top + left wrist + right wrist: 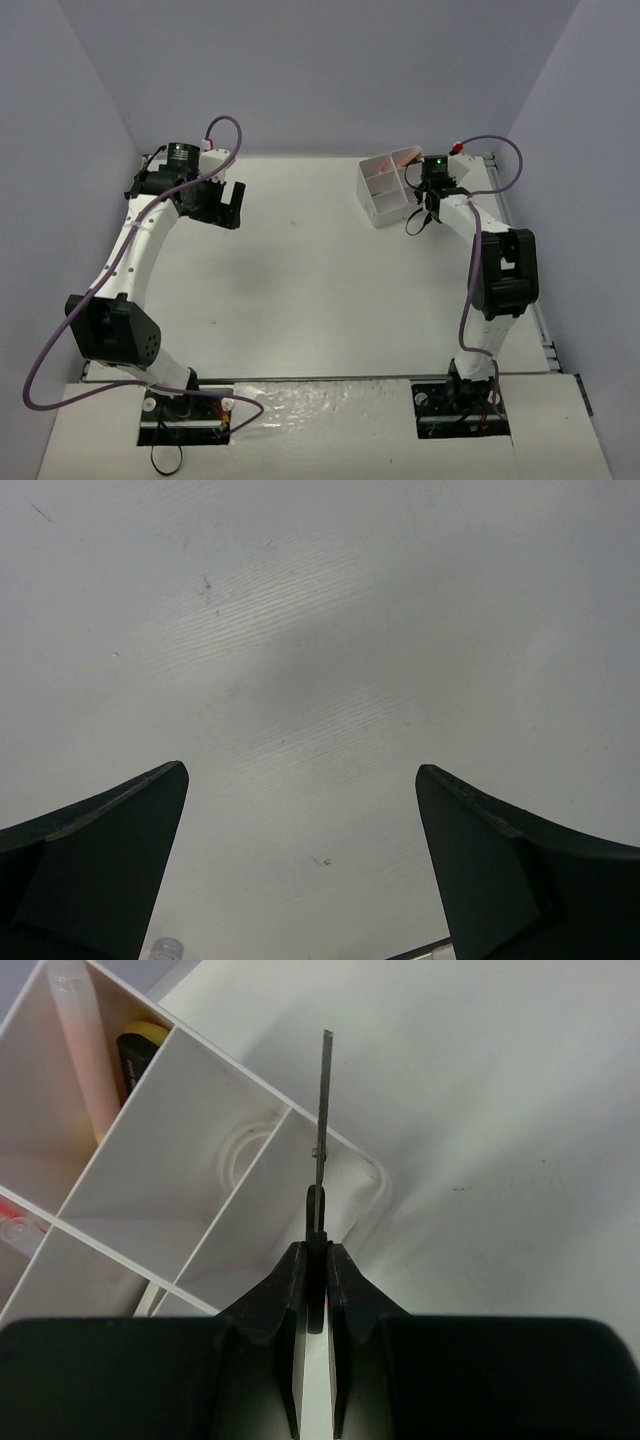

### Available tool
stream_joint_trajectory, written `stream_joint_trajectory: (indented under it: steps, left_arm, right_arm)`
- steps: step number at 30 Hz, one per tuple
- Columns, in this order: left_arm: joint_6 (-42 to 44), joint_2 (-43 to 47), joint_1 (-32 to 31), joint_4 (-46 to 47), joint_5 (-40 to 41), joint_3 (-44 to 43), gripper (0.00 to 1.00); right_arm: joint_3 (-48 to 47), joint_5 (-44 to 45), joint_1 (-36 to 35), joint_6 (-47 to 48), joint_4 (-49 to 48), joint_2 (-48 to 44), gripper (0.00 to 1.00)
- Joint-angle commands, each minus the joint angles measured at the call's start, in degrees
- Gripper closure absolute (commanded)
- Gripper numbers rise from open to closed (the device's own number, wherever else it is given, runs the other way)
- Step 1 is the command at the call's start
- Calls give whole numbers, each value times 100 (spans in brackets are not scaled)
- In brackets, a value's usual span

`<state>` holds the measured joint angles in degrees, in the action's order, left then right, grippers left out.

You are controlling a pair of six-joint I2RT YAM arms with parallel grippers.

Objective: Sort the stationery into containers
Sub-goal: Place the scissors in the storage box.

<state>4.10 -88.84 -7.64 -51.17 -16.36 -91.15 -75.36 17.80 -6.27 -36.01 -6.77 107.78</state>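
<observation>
Arm stretched forward, right gripper [315, 1250] clamps black scissors [322, 1120] above the white organiser's [250, 1082] corner; left gripper [300, 768] gapes wide over the table [320, 630].

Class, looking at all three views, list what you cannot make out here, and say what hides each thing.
1. Scissors, right wrist view: edge-on, handles hidden inside the right gripper.
2. Organiser box, top view: right edge covered by the right arm; contents too small.
3. Pink item, right wrist view: lower end hidden by a divider wall.
4. Clear object, left wrist view: cut off by the bottom edge, unidentifiable.
</observation>
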Motion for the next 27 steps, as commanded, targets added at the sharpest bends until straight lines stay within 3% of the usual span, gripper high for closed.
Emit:
stream_joint_trajectory:
  steps: [1,16,18,21,24,27]
  left_arm:
    - [99,362,72,90,106,-33,3]
    - [177,471,157,83,123,79,3]
    - [242,501,157,44,133,59,3]
    - [342,547,157,-58,157,-41,3]
    - [412,584,165,-86,232,-119,3]
    - [425,626,173,-86,300,-158,3]
  right_arm:
    - [-421,455,-153,-128,-287,64,100]
    - [-653,628,-160,-681,-265,428,100]
    - [-693,529,-200,-577,-234,463,81]
    - [-716,482,-233,-399,-101,384,62]
    - [-593,455,-243,-326,-80,121,52]
    - [-512,352,-280,-131,-79,-98,49]
